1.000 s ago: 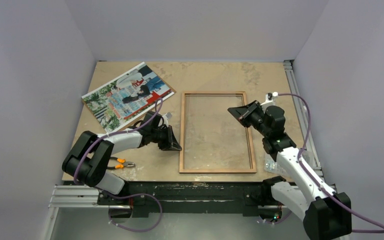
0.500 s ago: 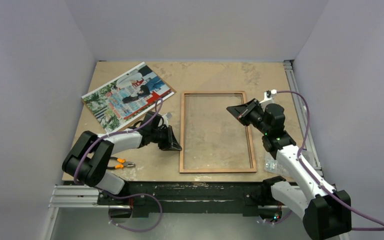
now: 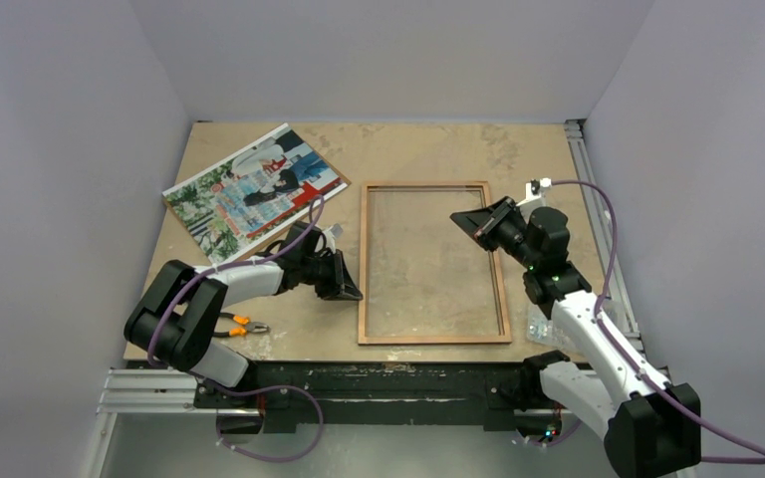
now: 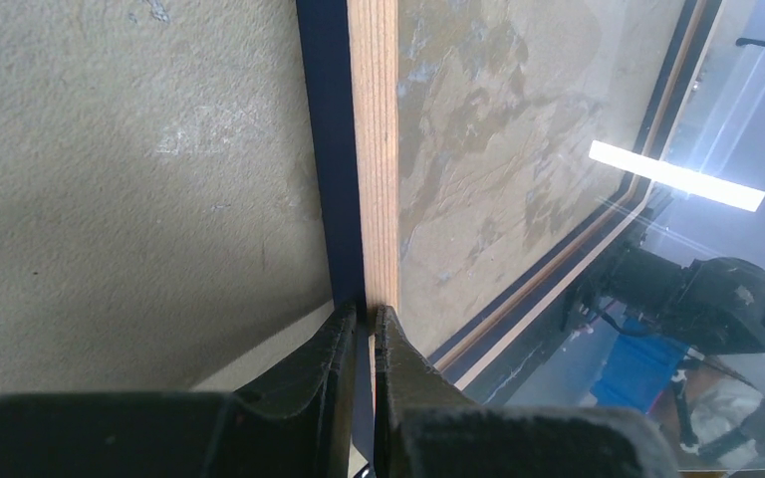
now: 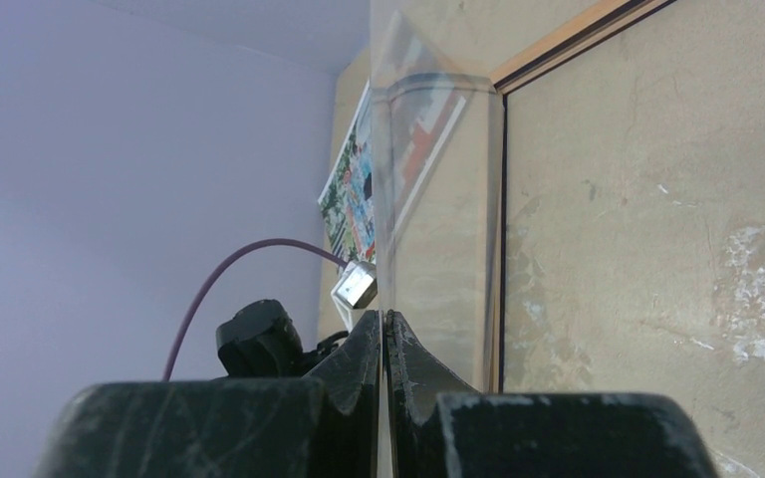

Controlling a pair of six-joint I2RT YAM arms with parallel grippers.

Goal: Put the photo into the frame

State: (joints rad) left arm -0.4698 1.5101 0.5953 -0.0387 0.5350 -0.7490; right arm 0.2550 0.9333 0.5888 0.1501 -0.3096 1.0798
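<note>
Since a second ago, the right gripper [image 3: 460,217] has been shifted slightly toward the left over the frame; nothing else is seen to have moved.

The frame [image 3: 433,340] is laid flat at the middle of the table [image 3: 428,149], its light wood back facing up and its long sides running away from the arms. The table surface is seen through its clear pane. The photo [image 3: 254,189] is laid face up at the far left of the table, turned at an angle, with one corner close to the frame's far left corner.

The left gripper [image 3: 355,293] is lowered to the frame's left rail, near the rail's near end. In the left wrist view its fingers [image 4: 319,368] are drawn almost together, with the tips at the rail's wood face and dark blue side; whether the rail is pinched cannot be told.

The right gripper is held above the frame's right side, near the far end. Its fingers [image 5: 359,349] are closed on the edge of a clear sheet [image 5: 438,199].

Orange-handled pliers [image 3: 242,324] are left on the table beside the left arm.
</note>
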